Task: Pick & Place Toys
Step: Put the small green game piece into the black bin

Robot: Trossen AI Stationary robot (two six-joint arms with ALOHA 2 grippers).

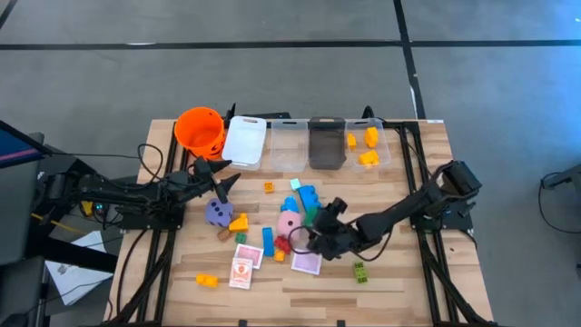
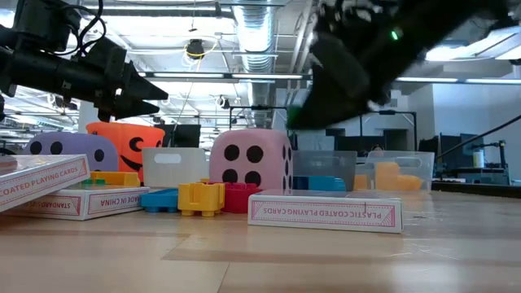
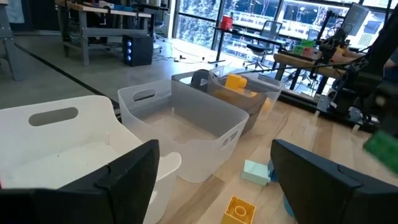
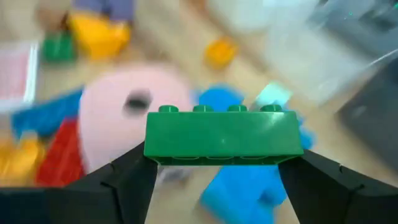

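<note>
While the left pincer hangs spread at nine o'clock, the right pincer pinches a green brick above the pink die.

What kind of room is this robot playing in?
Probably a robotics lab or workshop: bare ceiling ducts overhead, workbenches with gear behind the wooden table, and big windows.

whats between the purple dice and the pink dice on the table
In the high view, a yellow plastic brick lies between the purple dotted dice and pink dotted dice.
</note>
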